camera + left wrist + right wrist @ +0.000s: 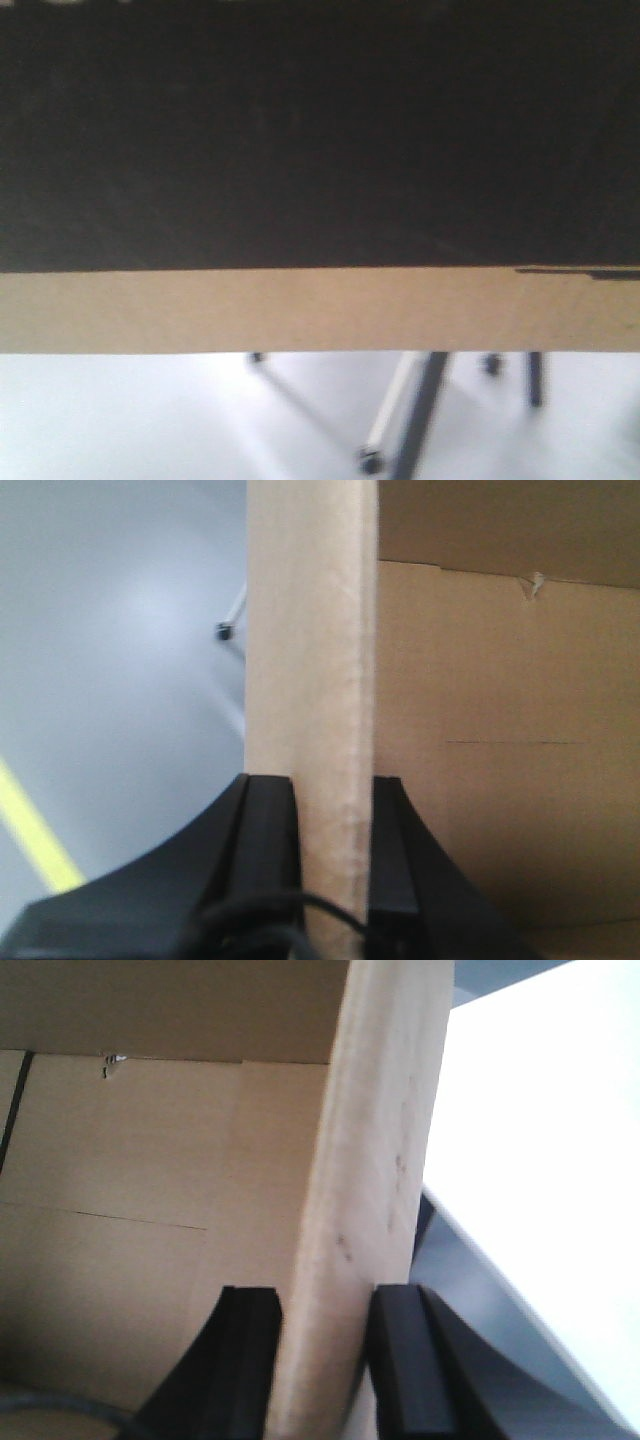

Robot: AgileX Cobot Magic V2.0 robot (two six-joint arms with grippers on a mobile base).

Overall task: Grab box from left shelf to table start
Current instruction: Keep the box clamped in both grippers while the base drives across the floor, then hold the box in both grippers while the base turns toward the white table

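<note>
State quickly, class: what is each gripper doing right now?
Left gripper: closed on a wall of the box.
Right gripper: closed on a box wall too.

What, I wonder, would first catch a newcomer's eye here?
The box fills the front view, its black panel above a brown band. In the wrist views, the left gripper and the right gripper each clamp a cardboard wall. The white table glares beside the right gripper.

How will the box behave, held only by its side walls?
The box looks corrugated: probably stiff overall, though the thin walls pinched by the left pincer and right pincer may flex or crease. No contents show inside, so likely light for its size. Matte card probably grips well.
</note>
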